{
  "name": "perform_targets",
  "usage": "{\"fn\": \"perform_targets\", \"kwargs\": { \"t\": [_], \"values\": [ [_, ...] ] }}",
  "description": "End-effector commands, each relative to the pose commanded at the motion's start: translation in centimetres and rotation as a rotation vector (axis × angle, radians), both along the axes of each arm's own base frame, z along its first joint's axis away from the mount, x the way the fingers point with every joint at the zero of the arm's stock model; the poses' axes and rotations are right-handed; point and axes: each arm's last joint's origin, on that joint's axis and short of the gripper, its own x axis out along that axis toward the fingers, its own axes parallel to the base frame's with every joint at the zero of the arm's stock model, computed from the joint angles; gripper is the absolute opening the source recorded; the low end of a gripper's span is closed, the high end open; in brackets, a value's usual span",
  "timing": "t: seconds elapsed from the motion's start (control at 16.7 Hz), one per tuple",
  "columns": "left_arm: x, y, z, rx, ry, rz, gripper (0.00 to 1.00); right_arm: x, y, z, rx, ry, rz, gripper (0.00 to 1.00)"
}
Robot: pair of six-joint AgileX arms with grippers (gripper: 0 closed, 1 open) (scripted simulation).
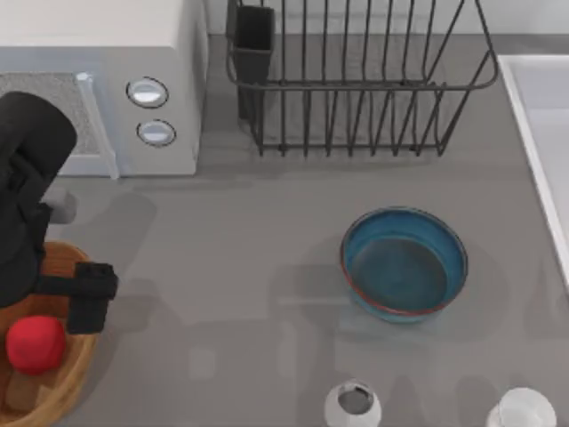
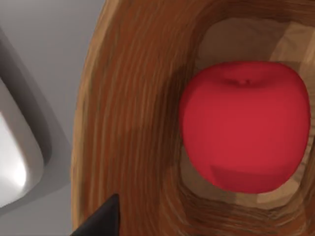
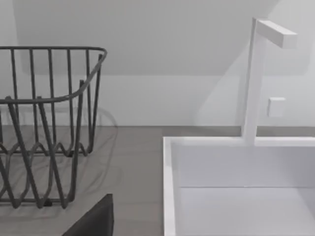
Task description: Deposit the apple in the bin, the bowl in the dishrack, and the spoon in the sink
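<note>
One apple [image 1: 36, 343]: inside bin [image 1: 67, 384].
Left gripper [image 1: 89, 298]: above bin; finger state indiscernible.
Bowl [image 1: 404, 263]: on table.

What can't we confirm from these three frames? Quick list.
- Left hand: open or shut unclear; the top view shows just a dark block over the bin, the left wrist view one dark tip.
- Bin: cut off by the top view's left and bottom edges.
- Sink: basin cut by the top view's right edge; the right wrist view crops its floor.
- Spoon: whereabouts unknown.
- Apple: whether its underside touches the bin floor.
</note>
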Motion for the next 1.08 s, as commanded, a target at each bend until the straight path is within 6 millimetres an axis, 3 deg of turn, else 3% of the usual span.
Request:
{"fn": "perform_targets", "kwargs": {
  "t": [0.24,0.48,0.78,1.08],
  "values": [
    [-0.1,0.1,0.0,-0.005,-0.012,-0.001,1.0,0.0,0.0,0.0,0.0,0.0,0.0,1.0],
    [-1.6,1.1,0.6,-0.058,-0.15,0.006,1.0,0.0,0.0,0.0,0.0,0.0,0.0,1.0],
    [-5.0,3.0,0.7,-0.149,-0.464,0.005,1.0,0.0,0.0,0.0,0.0,0.0,0.0,1.0],
    [-8.7,4.6,-0.9,-0.201,-0.861,-0.03,1.0,0.0,0.0,0.0,0.0,0.0,0.0,1.0]
  ]
}}
